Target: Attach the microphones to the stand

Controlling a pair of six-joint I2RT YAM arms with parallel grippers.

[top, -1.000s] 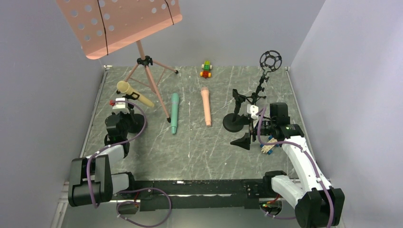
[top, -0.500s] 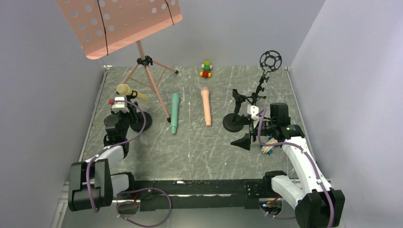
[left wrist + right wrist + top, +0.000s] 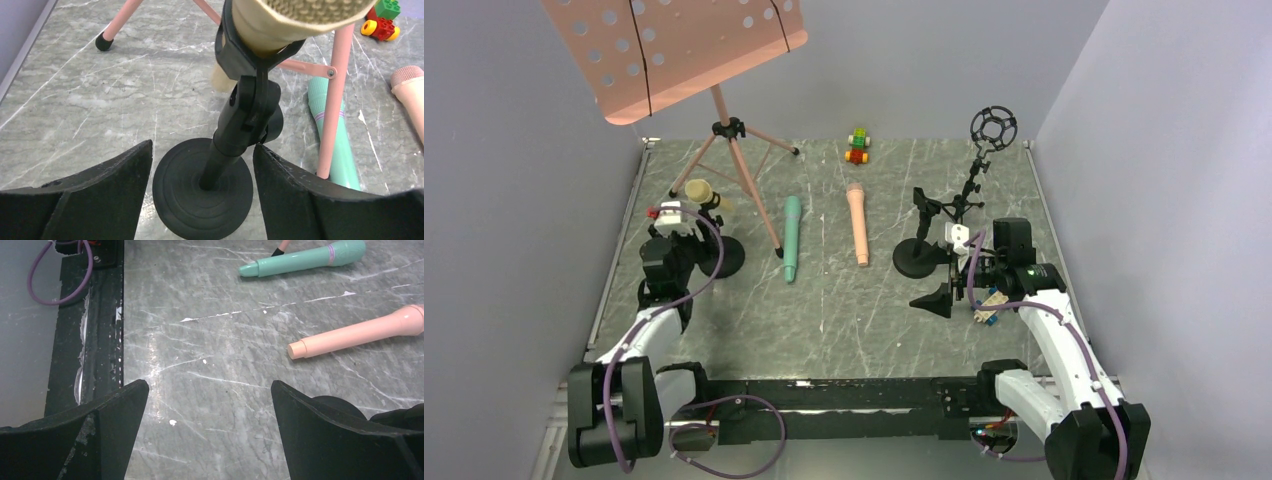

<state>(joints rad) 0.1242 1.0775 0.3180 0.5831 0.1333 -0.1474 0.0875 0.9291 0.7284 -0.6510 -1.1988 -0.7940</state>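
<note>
Plain grey walls close in a dark, white-veined marble table point(image 3: 844, 320). At its far left stands the biggest thing here, a salmon-pink music stand point(image 3: 674, 50) with a perforated desk on tripod legs.

The left arm reaches along the left side of the table. Its left claw point(image 3: 201, 149) is spread wide, one finger on each side of the short black stand point(image 3: 240, 120), pinching nothing. The right arm lies along the right side. The right claw point(image 3: 209, 385) is also spread wide, with only bare marble between its fingers.

The short black stand rises from a round base near the left edge, and its clip grips the pale yellow microphone point(image 3: 280, 20), which sits tilted with its head pointing back at the claw. A taller black stand point(image 3: 916, 260) with a round base stands right of centre, just left of the right claw. A jointed rod rises from it to a ring mount point(image 3: 992, 127) at the far right.

The teal-green microphone point(image 3: 791, 238) lies flat on the table just right of the music stand's near leg, head far, tail near. The salmon pink microphone point(image 3: 857, 224) lies parallel to it, between it and the taller stand, touching neither.

A small toy-brick car point(image 3: 857, 146) sits at the far edge, beyond the pink microphone.
</note>
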